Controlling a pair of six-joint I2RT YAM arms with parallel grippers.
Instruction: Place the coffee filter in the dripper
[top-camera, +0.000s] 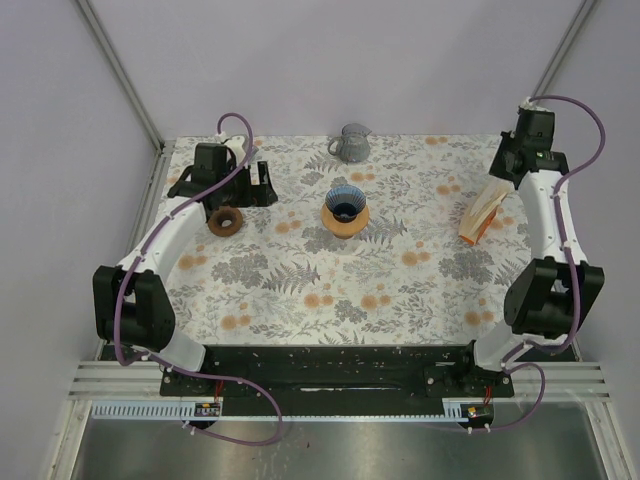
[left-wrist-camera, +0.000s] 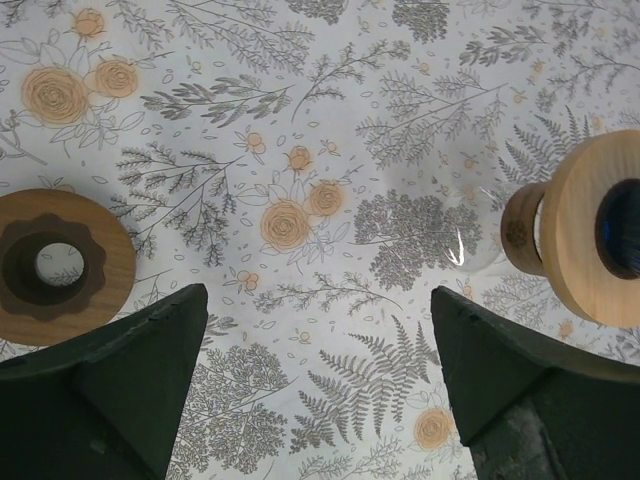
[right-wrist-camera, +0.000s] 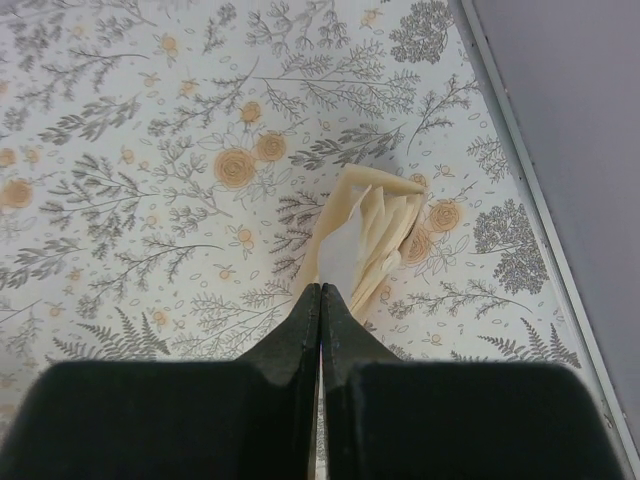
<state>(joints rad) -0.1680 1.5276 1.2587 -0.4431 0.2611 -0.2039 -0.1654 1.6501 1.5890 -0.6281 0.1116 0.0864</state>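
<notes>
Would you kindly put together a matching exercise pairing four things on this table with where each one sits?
Things:
1 coffee filter
2 dripper
3 wooden ring
4 grey mug

Places:
A far edge of the table
B right side, at the tips of the shut right gripper
C middle of the table
D left side, near the open left gripper

Pairs: 1-B; 2-C; 3-D; 4-A

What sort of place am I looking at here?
Probably a robotics lab test cell, not a kitchen: two robot arms bolted inside a plain-walled booth, with a dripper, coffee filters and a grey mug staged on floral cloth.
</notes>
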